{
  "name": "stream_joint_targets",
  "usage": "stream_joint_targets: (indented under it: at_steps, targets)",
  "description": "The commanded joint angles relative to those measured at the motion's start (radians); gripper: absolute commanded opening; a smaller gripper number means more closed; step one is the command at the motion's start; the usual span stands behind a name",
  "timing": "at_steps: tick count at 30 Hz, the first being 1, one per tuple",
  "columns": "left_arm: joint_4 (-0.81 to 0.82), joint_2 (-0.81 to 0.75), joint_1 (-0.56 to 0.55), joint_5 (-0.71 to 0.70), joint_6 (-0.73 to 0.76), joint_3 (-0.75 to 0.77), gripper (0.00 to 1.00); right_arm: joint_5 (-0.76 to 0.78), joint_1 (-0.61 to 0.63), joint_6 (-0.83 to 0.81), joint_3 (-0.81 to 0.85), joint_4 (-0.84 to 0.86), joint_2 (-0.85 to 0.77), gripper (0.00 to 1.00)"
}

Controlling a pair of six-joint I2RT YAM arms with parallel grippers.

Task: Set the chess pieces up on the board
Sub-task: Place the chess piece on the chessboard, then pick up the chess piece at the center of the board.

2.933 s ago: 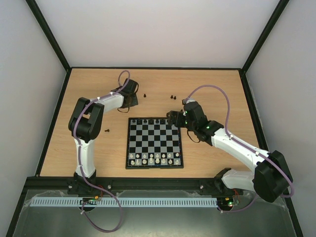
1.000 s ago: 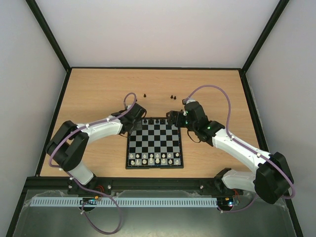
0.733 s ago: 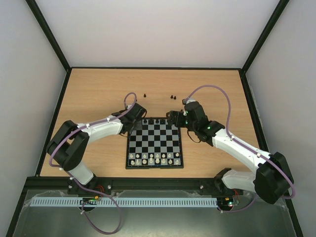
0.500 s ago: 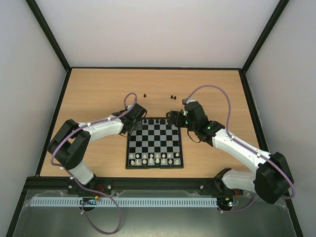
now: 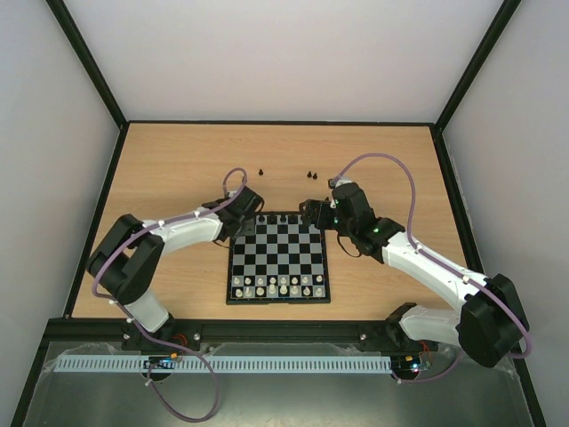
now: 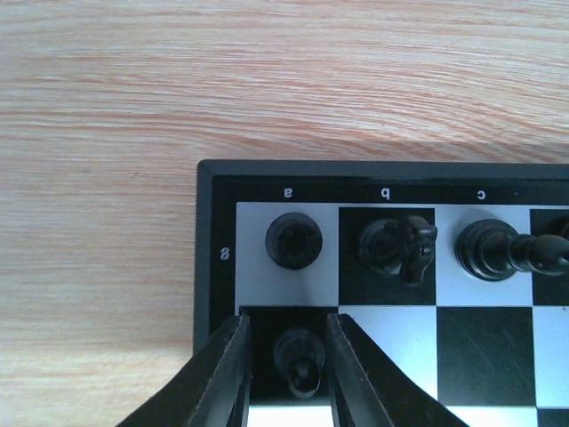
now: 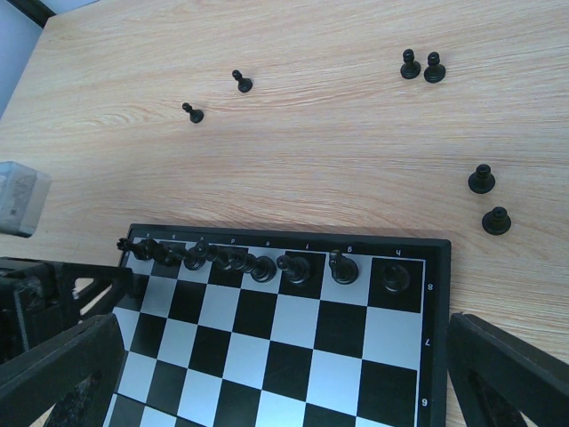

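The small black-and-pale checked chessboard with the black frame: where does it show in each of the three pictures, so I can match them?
Top external: the black-framed checked chessboard lies whole in the middle of the picture.
Left wrist: only one corner of it, filling the lower right.
Right wrist: its far part, across the lower half.
Shared landmark: the row of black chess pieces along the board's far edge.

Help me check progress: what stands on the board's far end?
Black pieces line the board's far row; the leftmost overlap, hiding the count. One pawn sits between the left jaws.
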Motion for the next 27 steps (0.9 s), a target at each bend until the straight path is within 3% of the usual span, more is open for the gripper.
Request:
stream_joint_targets:
  at_steps: [1,5,8,19,27]
  targets:
    - [-0.088,-0.111,-0.013,-0.020,-0.001,0.045,0.29,0.008,-0.002,-0.010,-0.005,-0.022,-0.020,0.99]
    - [-0.170,-0.219,-0.015,-0.033,0.023,0.141,0.37,0.007,-0.001,-0.010,-0.007,-0.021,-0.020,1.00]
    - [-0.191,-0.197,0.027,-0.022,0.064,0.251,0.40,0.009,-0.002,-0.010,-0.007,-0.018,-0.014,1.00]
    - [-0.151,0.198,0.201,0.163,0.169,0.583,0.62,0.032,-0.001,-0.015,-0.004,-0.020,0.005,0.99]
    - [-0.169,0.409,0.257,0.216,0.193,0.728,0.64,0.032,-0.001,-0.016,-0.003,-0.019,0.014,0.99]
